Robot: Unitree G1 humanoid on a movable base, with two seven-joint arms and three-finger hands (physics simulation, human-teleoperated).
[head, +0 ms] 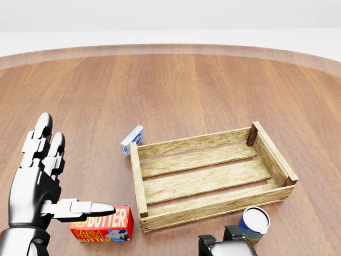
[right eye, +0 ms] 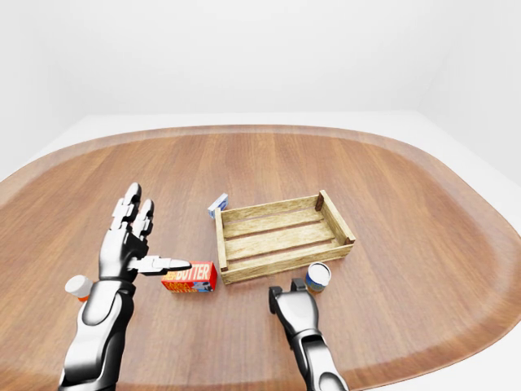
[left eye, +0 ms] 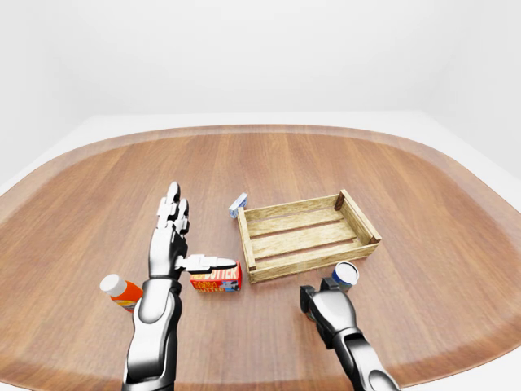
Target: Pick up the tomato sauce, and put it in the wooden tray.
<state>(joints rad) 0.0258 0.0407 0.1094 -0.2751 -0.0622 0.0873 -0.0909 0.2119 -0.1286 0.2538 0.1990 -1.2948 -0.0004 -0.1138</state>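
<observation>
I keep the left hand (head: 40,181) open, fingers spread, clear above the butter (head: 104,224). The right hand (left eye: 326,300), grip unreadable, sits lower centre at the tomato sauce can (head: 254,224), just outside the tray (head: 139,186).

Rough pale wooden tray (head: 213,176) on glossy wooden table (head: 176,90).

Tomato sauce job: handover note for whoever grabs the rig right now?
Left hand: open, empty, raised above the butter box.
Right hand: low, at the tomato sauce can, just left of a blue can in the left-eye view; grip state unclear.
Can: upright on the table, outside the wooden tray, under the right hand.
Done: the approach.
Left: lift the can over the rail, set it in the empty tray.
</observation>
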